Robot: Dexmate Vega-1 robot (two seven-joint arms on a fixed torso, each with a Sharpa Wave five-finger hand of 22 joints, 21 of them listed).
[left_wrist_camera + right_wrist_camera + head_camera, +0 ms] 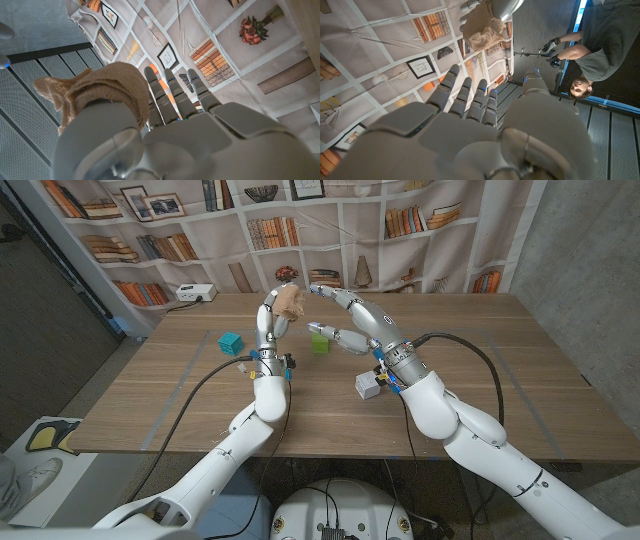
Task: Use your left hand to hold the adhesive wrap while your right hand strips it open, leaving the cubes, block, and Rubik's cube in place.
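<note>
Wrap: adhesive wrap (pixel 291 302) raised above bench (pixel 330 395), clamped in left hand (pixel 272 315) fingers.
Right hand (pixel 345 315): fingers apart, holding nothing, just beside wrap.

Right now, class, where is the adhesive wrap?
In the head view, the tan adhesive wrap is held up above the table in the left hand, left of centre, with the right hand close beside it and the green cube below.
</note>
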